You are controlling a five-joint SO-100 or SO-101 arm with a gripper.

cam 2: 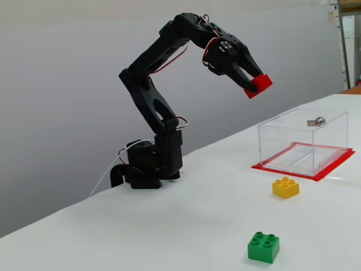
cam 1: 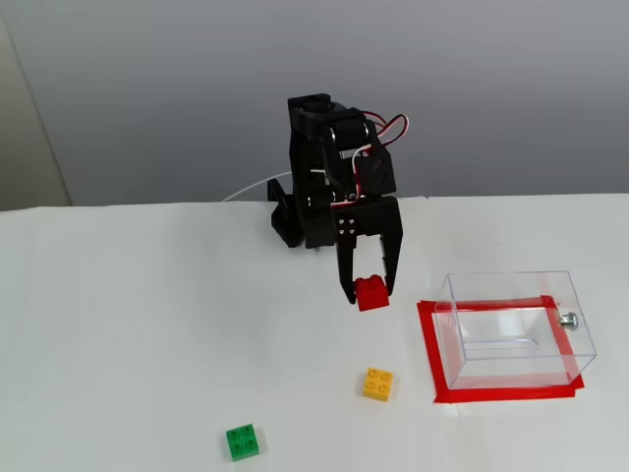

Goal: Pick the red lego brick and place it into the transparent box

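My black gripper (cam 1: 371, 291) is shut on the red lego brick (cam 1: 372, 294) and holds it high above the white table; both also show in the other fixed view, the gripper (cam 2: 254, 84) and the brick (cam 2: 259, 85). The transparent box (cam 1: 511, 329) with a small silver knob (cam 1: 568, 318) stands on a red tape rectangle to the right of the gripper in a fixed view. In the other fixed view the box (cam 2: 304, 141) sits lower and to the right of the brick. The box looks empty.
A yellow brick (cam 1: 378, 384) lies on the table near the box's left side, also seen in the other fixed view (cam 2: 285, 187). A green brick (cam 1: 243, 442) lies nearer the front (cam 2: 263, 247). The arm's base (cam 2: 146, 169) stands at the table's back edge.
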